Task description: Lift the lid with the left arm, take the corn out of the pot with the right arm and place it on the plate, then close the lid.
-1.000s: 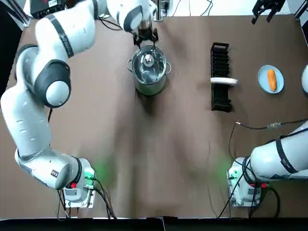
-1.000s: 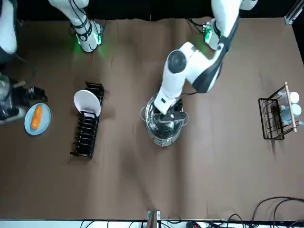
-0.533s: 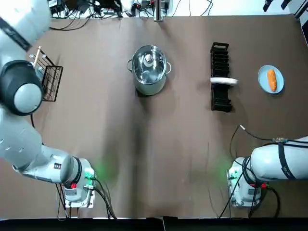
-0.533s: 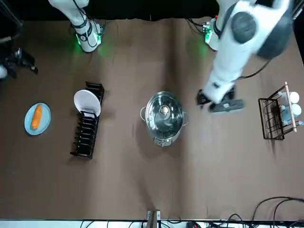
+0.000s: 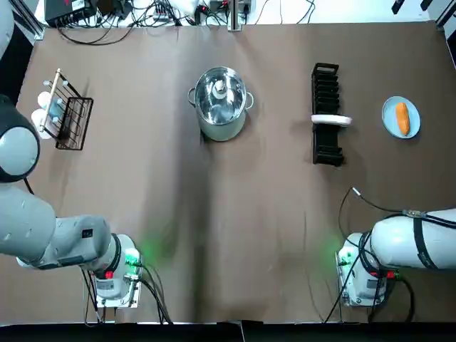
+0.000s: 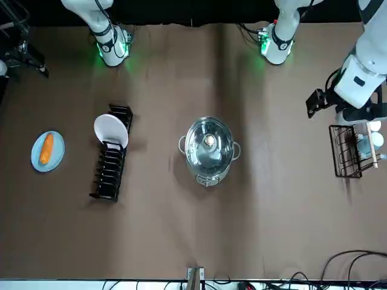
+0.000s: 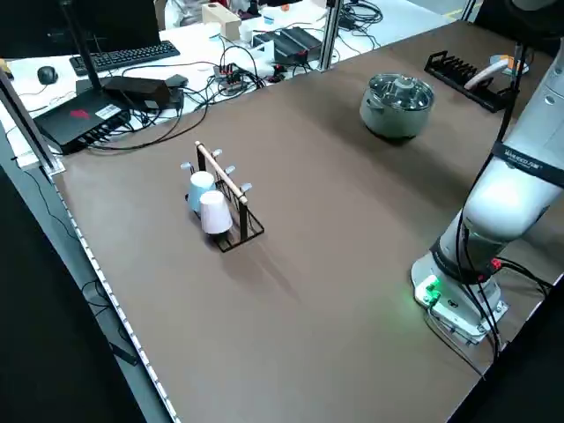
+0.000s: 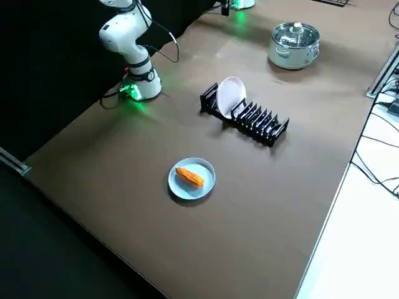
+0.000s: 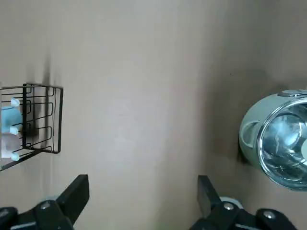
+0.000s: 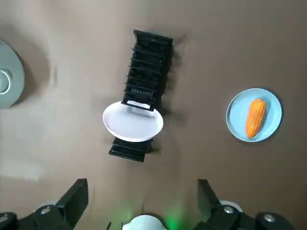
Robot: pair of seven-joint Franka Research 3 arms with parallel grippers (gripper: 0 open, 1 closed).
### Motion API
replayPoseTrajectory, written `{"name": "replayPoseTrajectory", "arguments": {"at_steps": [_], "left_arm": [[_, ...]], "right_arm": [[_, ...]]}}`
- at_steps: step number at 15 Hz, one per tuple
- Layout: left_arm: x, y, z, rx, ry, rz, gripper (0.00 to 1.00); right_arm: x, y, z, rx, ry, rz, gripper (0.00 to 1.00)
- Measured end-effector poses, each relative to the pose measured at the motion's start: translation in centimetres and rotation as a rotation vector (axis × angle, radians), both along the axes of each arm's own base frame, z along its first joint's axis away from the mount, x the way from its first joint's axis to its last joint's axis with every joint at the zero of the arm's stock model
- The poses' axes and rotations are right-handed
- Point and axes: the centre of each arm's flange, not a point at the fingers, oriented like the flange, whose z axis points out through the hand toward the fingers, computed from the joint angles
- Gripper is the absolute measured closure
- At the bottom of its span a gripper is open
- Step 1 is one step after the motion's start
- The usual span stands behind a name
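Note:
The steel pot (image 5: 219, 107) stands at the table's far middle with its glass lid (image 5: 219, 89) resting on it. An orange corn cob (image 5: 402, 117) lies on the blue plate (image 5: 390, 122) at the far right. My left gripper (image 6: 341, 112) hovers high near the cup rack, well to the left of the pot, open and empty (image 9: 142, 191). High over the table's far right corner, my right gripper (image 6: 27, 57) is open and empty too (image 10: 142, 194), with the corn (image 10: 254, 117) below it.
A black dish rack (image 5: 326, 114) holding one white plate (image 5: 331, 120) stands between pot and blue plate. A wire rack with cups (image 5: 63, 114) sits at the left edge. Cables run along the far edge.
My left gripper has left the pot's lid and swung up and away toward the cup rack. The lid stays on the pot. The right gripper has moved up and back from beside the blue plate at the far right corner.

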Motion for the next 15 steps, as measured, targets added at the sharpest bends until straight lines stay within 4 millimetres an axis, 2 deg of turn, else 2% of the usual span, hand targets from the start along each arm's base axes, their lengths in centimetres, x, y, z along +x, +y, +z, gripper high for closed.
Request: {"name": "replayPoseTrajectory", "arguments": {"at_steps": [3, 7, 9, 15], "left_arm": [[0.2, 1.8, -0.5, 0.003, 0.018, 0.033, 0.0], [0.8, 8.1, -0.8, -0.078, 0.038, 0.091, 0.0], [0.5, 10.0, -0.6, -0.117, 0.049, 0.091, 0.0], [-0.2, 9.2, -0.1, -0.121, 0.054, 0.058, 0.0]], "right_arm": [[0.0, 0.0, -0.7, 0.0, 0.015, 0.0, 0.0], [0.0, -0.1, -0.8, 0.0, 0.017, -0.001, 0.0], [0.0, -0.1, -0.7, 0.0, 0.016, -0.002, 0.0], [-0.1, -0.2, -0.6, 0.0, 0.014, -0.003, 0.0]]}}
